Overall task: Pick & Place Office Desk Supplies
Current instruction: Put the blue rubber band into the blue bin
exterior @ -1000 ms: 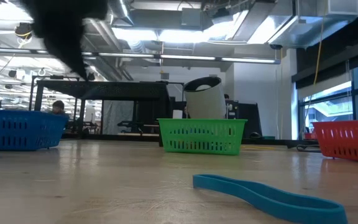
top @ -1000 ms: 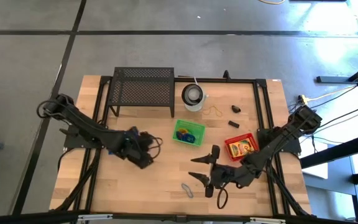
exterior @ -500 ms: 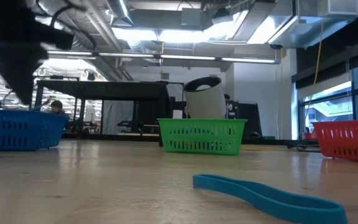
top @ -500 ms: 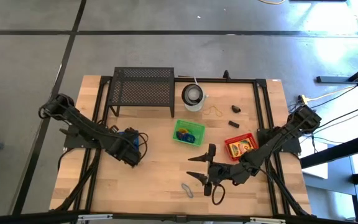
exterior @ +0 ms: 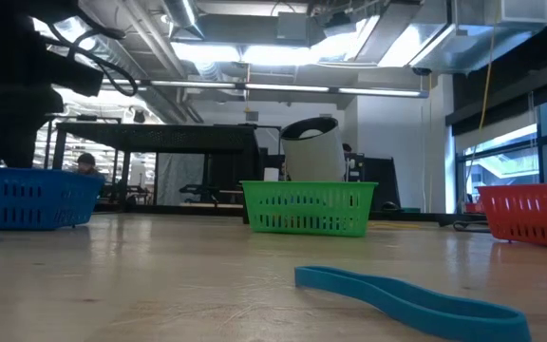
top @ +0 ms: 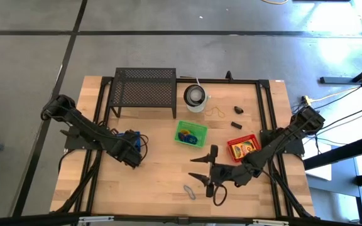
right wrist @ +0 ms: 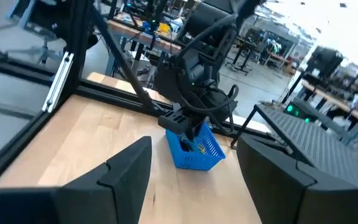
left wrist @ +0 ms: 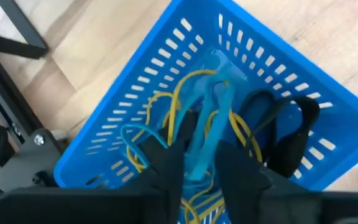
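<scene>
Nearest the front edge, a blue loop (top: 188, 191) lies loose on the bench (top: 162, 176), not yet sorted. Just beside it the right hand (top: 203, 169) hovers, fingers spread wide and empty. Mid-bench, the green basket (top: 190, 134) and red basket (top: 244, 147) hold items. Toward the left edge, the left hand (left wrist: 197, 165) hangs over the blue basket (left wrist: 135, 112), fingers slightly parted around a blue band (left wrist: 202, 140); grip cannot be confirmed. Near the back edge, yellow bands (top: 217, 113) and black clips (top: 237, 110) remain. Judged partly done.
</scene>
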Robot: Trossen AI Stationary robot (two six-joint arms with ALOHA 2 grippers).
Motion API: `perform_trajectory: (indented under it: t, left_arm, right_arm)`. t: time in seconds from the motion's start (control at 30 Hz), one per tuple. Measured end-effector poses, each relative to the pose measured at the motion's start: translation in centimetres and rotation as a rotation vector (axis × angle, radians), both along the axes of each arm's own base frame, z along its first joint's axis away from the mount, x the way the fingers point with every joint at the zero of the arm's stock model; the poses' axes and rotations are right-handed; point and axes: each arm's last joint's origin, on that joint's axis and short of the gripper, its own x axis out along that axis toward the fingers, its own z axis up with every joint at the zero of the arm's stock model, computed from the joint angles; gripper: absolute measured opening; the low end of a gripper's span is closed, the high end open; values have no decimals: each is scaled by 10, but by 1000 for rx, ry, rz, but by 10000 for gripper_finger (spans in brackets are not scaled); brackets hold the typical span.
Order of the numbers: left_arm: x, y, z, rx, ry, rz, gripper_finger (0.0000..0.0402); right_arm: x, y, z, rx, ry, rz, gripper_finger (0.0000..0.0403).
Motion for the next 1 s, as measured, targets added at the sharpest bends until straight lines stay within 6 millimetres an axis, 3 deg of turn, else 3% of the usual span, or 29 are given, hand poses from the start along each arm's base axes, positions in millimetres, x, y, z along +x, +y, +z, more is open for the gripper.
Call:
perform_trajectory:
  t: [0.27,0.57,0.77,1.0]
  left_arm:
    - [8,-4,12,-12,-52,13,152]
    - [29,-14,52,16,-198,-71,151]
    - [43,-23,61,-30,-365,-79,150]
    - [77,-61,61,-15,-606,-505,151]
  right_arm:
    - [8,-10,-6,234,41,36,238]
    - [-4,-12,-41,566,430,43,238]
    - [-9,-8,-47,658,610,175,238]
    - [-9,-9,-47,637,598,168,238]
